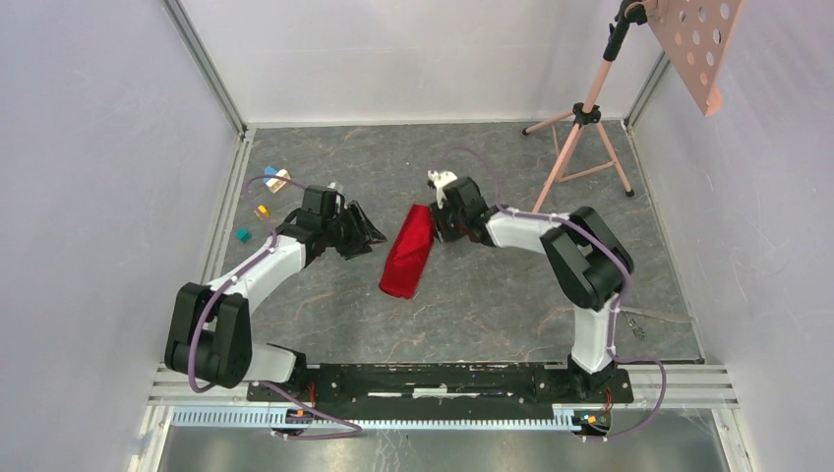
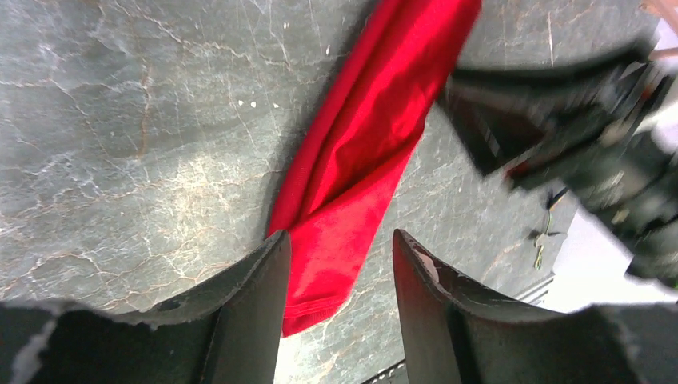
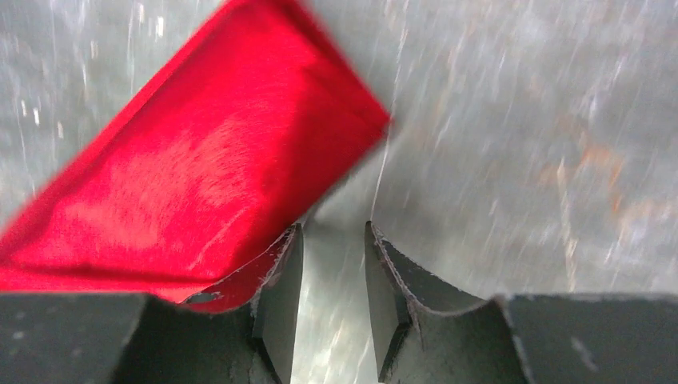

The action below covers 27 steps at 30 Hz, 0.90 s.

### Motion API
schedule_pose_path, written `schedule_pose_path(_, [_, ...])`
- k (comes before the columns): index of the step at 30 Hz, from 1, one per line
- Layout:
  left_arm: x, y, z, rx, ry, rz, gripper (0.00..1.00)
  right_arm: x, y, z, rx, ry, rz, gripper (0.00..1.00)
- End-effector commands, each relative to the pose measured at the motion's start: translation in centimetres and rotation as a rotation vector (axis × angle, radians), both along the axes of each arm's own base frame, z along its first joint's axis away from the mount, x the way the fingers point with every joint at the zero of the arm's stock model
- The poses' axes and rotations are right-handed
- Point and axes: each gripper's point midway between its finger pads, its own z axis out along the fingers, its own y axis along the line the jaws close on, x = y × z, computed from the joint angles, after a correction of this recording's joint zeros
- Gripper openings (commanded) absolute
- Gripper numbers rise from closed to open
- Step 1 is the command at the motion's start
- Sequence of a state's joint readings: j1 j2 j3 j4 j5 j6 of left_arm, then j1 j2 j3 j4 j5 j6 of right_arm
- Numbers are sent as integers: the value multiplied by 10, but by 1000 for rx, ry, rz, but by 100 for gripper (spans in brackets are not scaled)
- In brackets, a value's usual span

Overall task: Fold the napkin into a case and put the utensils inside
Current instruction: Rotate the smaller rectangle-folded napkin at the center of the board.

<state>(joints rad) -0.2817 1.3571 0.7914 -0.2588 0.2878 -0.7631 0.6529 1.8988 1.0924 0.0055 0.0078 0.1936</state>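
The red napkin lies on the dark marble tabletop as a narrow folded case, slanting from back right to front left. My left gripper is just left of it, jaws open; in the left wrist view the gripper frames the cloth's hemmed end, which lies on the table below with nothing gripped. My right gripper stands at the case's far right end. It is open a small way over bare table, the napkin just beside its left finger. No utensils show in any view.
Small coloured toy blocks lie near the left wall behind the left arm. A tripod stands at the back right under a pink perforated board. White enclosure walls ring the table. The right arm crosses the left wrist view.
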Motion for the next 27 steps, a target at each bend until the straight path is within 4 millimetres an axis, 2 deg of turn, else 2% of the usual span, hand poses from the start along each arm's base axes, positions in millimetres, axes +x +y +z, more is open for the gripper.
schedule_pose_path(1, [-6,-13,-2,-40,11,-97,58,43,23,2,68,37,76,41])
schedule_pose_path(3, [-11,-17,-2,-59,3,-114,60,49,31,11,95,42,96,43])
schedule_pose_path(5, [-17,-21,-1,-60,-6,-138,63,45,28,21,125,31,82,50])
schedule_pose_path(10, [-41,-37,-10,-93,11,-227,64,8,29,32,263,112,117,56])
schedule_pose_path(13, [-54,-35,-19,-71,24,-229,64,-13,33,38,359,134,149,59])
schedule_pose_path(15, [-61,-33,-27,-56,39,-228,64,-19,33,42,414,143,145,62])
schedule_pose_path(20, [-72,-28,-46,-20,91,-220,61,-11,31,55,550,140,105,65])
schedule_pose_path(27, [-81,-10,-50,57,80,-182,60,-11,36,57,603,157,106,66])
